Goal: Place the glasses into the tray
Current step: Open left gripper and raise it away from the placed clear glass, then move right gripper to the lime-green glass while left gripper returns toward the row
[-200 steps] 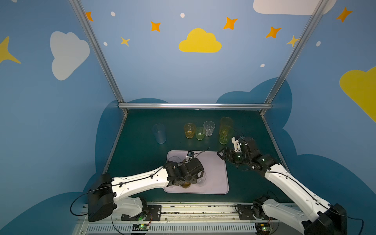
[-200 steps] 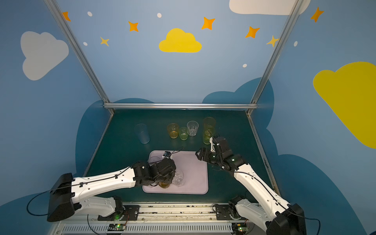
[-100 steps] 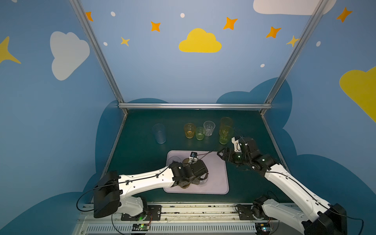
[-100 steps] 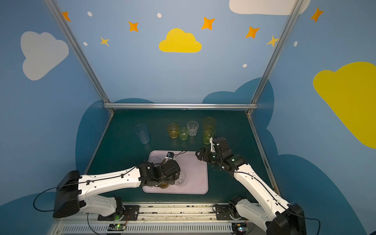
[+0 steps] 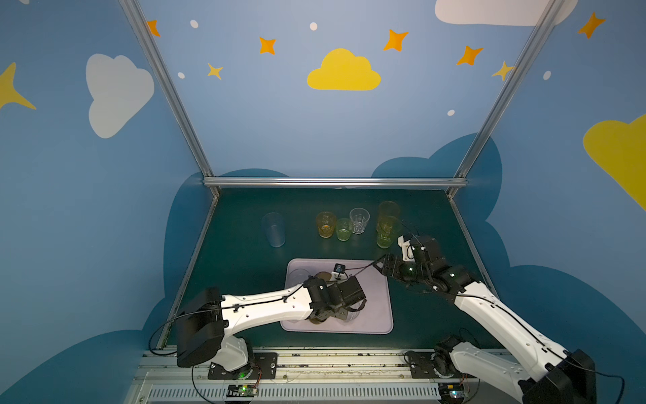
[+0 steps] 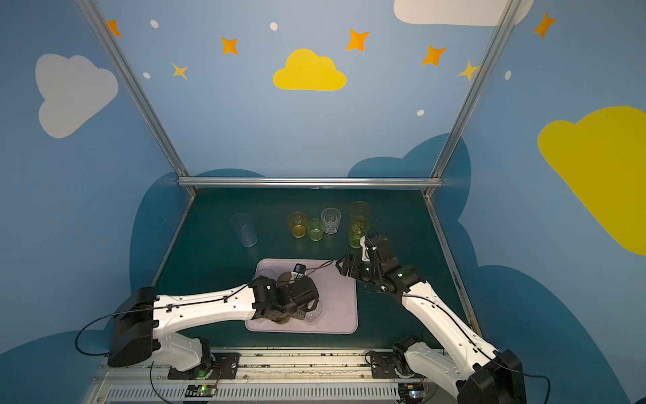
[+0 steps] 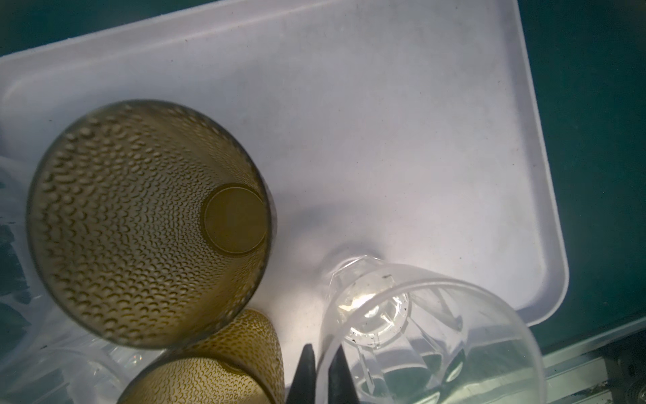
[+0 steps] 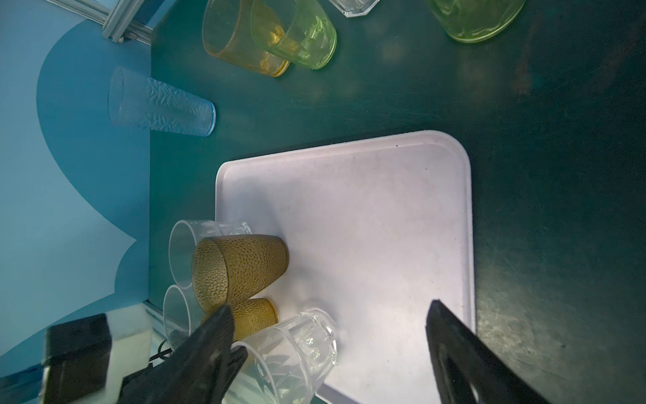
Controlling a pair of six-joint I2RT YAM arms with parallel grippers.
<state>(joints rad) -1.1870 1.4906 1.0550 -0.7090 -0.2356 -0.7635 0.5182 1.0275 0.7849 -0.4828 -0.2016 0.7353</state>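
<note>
Left wrist cam: left gripper (image 7: 323, 349) has its jaws nearly closed around the rim of a clear faceted glass (image 7: 437, 332) on the tray (image 7: 384, 122), next to a brown glass (image 7: 146, 224). Can't tell if it's actually pinching. Right gripper (image 8: 328, 307) hovers wide open and empty at the tray's far right corner. Green glass (image 5: 343, 229) and others stand on the table (image 5: 244, 273) beyond.

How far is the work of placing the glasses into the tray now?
Done: two clear glasses and two brown glasses stand on the tray. In hand: the left gripper straddles the rim of a fifth glass resting on the tray; grip unclear. Left: six glasses on the table, pale blue glass to tall orange glass. The right gripper is open, empty.
</note>
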